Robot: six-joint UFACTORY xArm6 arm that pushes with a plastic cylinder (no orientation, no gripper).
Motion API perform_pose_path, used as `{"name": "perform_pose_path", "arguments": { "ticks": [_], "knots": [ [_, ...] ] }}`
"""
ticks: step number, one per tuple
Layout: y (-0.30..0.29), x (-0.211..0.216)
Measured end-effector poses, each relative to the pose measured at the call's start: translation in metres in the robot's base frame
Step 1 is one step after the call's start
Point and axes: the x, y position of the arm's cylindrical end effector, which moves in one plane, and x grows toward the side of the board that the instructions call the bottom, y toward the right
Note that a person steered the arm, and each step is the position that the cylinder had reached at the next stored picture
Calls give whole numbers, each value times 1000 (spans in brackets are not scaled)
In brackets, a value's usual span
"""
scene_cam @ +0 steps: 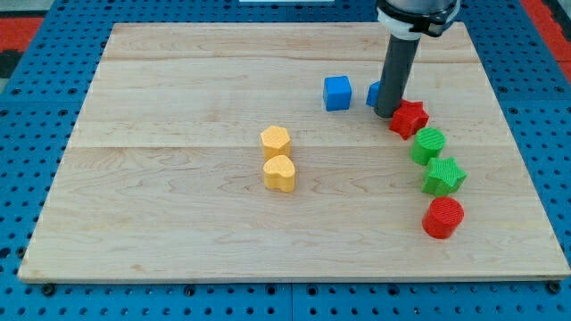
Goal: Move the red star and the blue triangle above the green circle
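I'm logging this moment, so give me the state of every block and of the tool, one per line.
my tip: down on the board, touching the red star's left side.
red star: flat, just above the green circle.
blue triangle: mostly hidden behind the rod.
green circle: flat, between both stars.
blue cube: flat, alone.
green star: flat.
red circle: flat.
yellow hexagon and yellow heart: flat, touching.

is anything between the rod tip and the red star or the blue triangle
Nothing visible stands between them. My tip sits right beside the red star block, on its left in the view, and the small blue triangle block is partly hidden just behind the rod. The green circle block lies directly below the star, apparently touching it.
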Motion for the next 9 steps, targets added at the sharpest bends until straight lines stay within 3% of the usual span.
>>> {"name": "perform_pose_path", "arguments": {
  "ticks": [3,5,7,9],
  "knots": [
    [16,-16],
    [-29,-11],
    [-50,-54],
    [0,-42]
  ]
}}
